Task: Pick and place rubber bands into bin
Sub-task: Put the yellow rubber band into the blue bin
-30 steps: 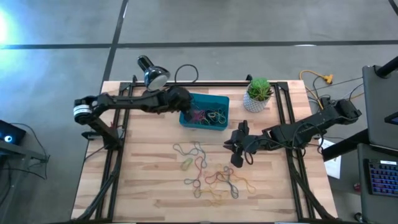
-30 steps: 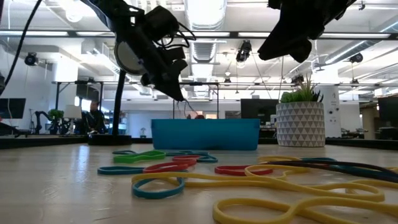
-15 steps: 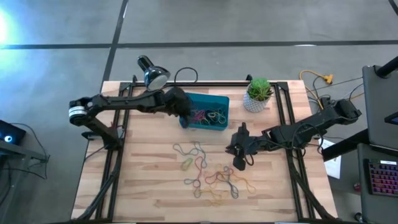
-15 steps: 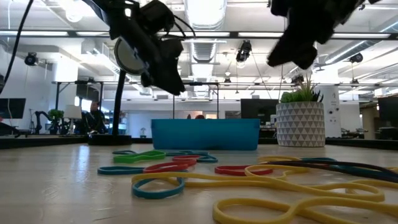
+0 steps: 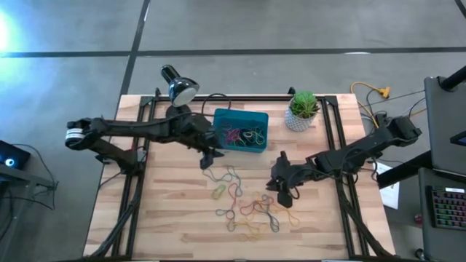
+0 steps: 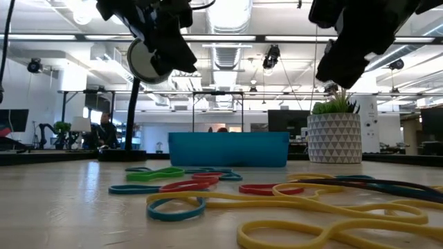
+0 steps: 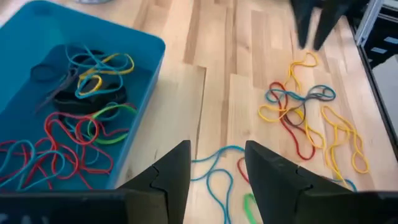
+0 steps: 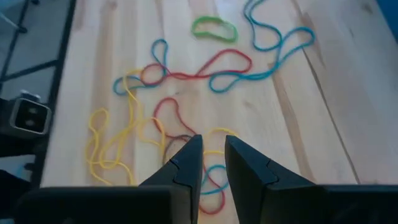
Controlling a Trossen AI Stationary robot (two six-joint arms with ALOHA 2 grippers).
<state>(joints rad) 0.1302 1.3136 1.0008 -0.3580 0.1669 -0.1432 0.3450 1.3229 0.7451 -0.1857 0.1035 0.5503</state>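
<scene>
Left gripper (image 5: 212,155) empty, fingers parted, just beside the bin (image 5: 240,131); right gripper (image 5: 282,191) fingers narrowly apart, empty, above loose rubber bands (image 5: 247,204) away from the bin.

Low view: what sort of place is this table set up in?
Probably an open robotics lab or workshop: exposed ceiling ducts and strip lights, monitors and a seated person behind the light wooden table, with bare concrete floor around it.
</scene>
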